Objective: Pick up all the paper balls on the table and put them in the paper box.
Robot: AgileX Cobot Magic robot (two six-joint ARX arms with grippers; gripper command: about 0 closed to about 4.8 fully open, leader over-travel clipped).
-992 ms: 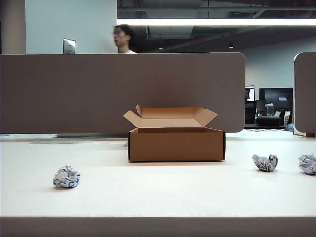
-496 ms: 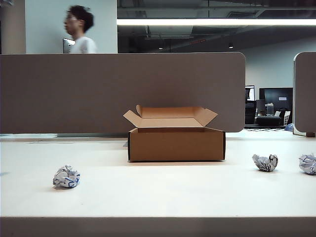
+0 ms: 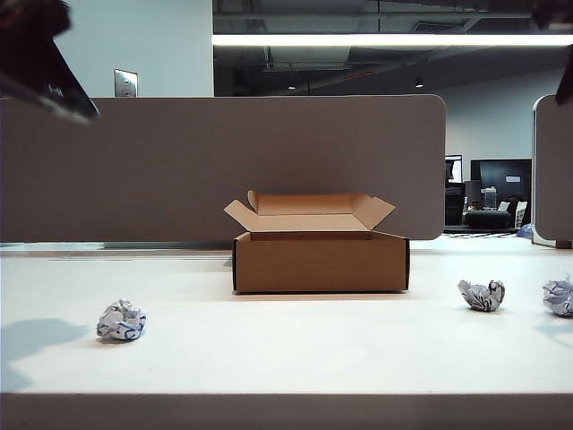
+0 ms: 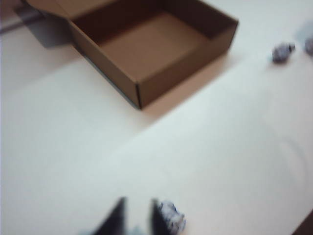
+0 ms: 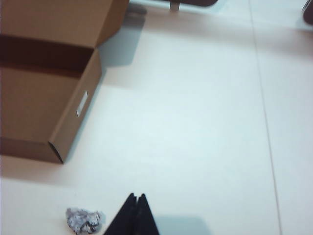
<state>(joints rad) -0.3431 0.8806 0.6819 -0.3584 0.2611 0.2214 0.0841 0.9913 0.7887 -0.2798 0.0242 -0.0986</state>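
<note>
The paper box (image 3: 320,260) stands open at the middle of the table (image 3: 295,349), its flaps spread outward and its interior bare as far as the wrist views show. Three paper balls lie on the tabletop outside the box: the left ball (image 3: 121,321) rests well to the left of the box toward the front edge, the middle ball (image 3: 481,295) lies to the right of the box, and the right ball (image 3: 558,296) sits near it at the right border of the exterior view. The left gripper (image 4: 138,214) hangs above the table with its two dark fingers a narrow gap apart and nothing between them; the left ball (image 4: 171,215) lies on the table well below the fingers, not touching them. The right gripper (image 5: 137,213) hangs above the table with its fingers pressed together into a single point, holding nothing; the middle ball (image 5: 84,220) lies near it, apart from the fingers, between the gripper and the corner of the box (image 5: 54,98).
</note>
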